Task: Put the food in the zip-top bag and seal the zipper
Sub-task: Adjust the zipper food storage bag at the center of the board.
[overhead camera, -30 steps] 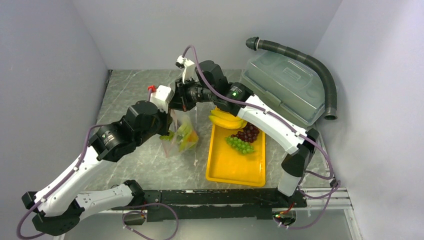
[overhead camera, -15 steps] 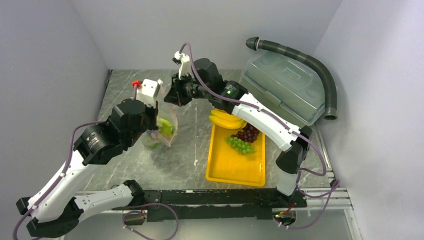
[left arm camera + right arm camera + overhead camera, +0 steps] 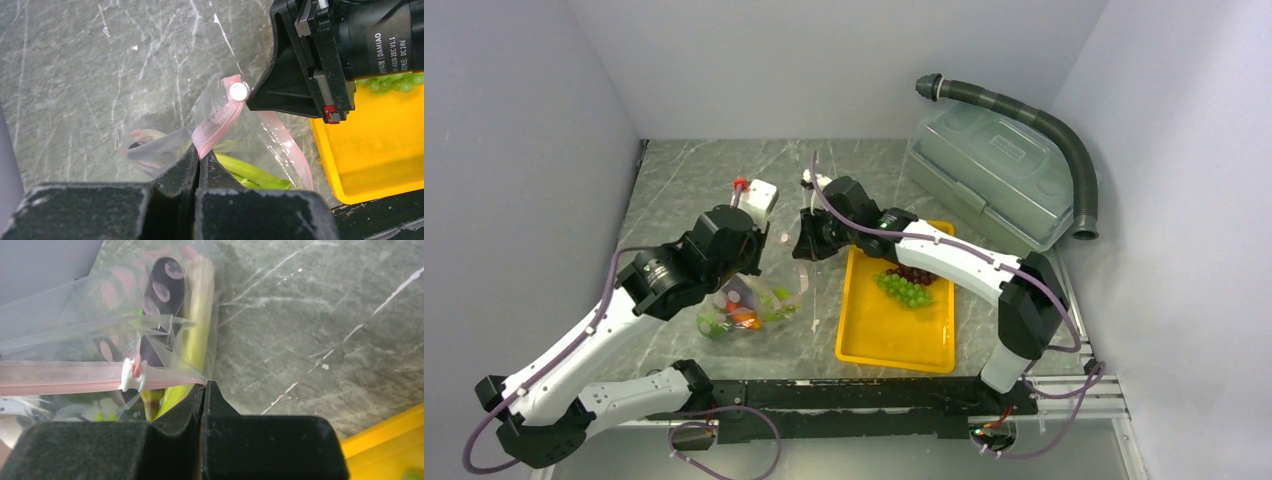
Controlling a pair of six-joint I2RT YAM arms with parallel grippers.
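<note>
The clear zip-top bag [image 3: 744,308] lies on the table left of the tray, with green stalks [image 3: 250,172], a dark eggplant [image 3: 165,285] and other food inside. My left gripper [image 3: 200,156] is shut on the pink zipper [image 3: 220,117] near the middle of the mouth. My right gripper [image 3: 205,385] is shut on the bag's corner at the zipper's end, next to the white slider [image 3: 131,375]. Green grapes [image 3: 904,290] and dark red grapes [image 3: 916,272] lie on the tray. The bananas are hidden under my right arm.
The yellow tray [image 3: 894,335] sits right of the bag, close to my right gripper [image 3: 807,250]. A large lidded grey-green box [image 3: 994,170] and a corrugated hose [image 3: 1064,140] stand at the back right. Walls close in the left and back.
My right gripper has come down and toward the near side with the bag. It hung in the air between the grippers before and now rests on the table.
</note>
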